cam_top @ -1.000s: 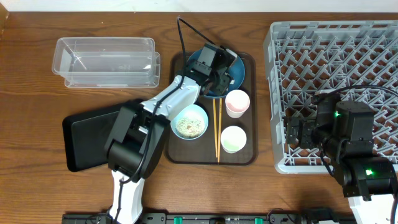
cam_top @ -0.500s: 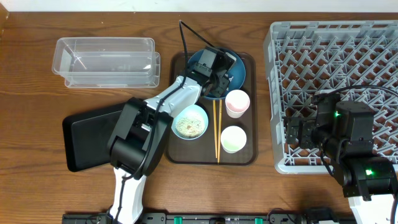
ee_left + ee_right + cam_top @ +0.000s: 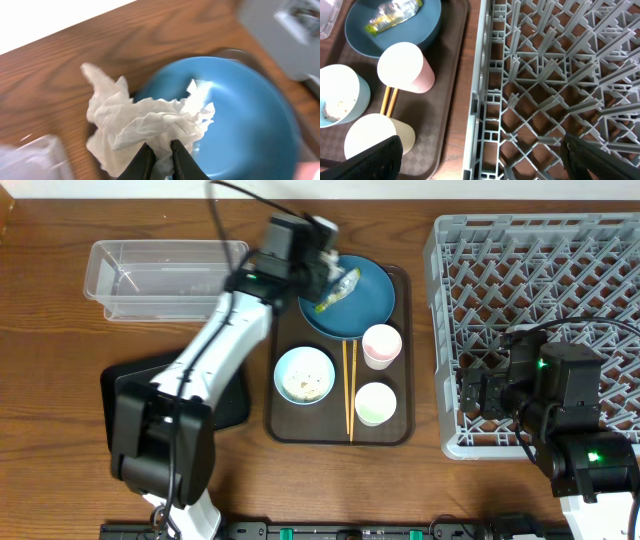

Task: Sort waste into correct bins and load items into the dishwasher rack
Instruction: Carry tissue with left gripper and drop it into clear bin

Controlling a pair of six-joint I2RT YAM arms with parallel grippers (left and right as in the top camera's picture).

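From overhead the crumpled white tissue (image 3: pixel 145 120) is hard to make out beneath the left gripper (image 3: pixel 160 150), whose jaws are pinched almost shut on it. Below them the round blue plate (image 3: pixel 240 115) holds a small yellow-green snack wrapper (image 3: pixel 338 288). The right gripper (image 3: pixel 480 160), its fingers cut off at the frame corners, gapes wide and empty above the edge of the large light-grey pegged rack (image 3: pixel 545 75).

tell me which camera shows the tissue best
Left wrist: the crumpled white tissue shows large, pinched in the left claw above the blue plate. Overhead, that claw largely hides it; the right wrist view misses it.
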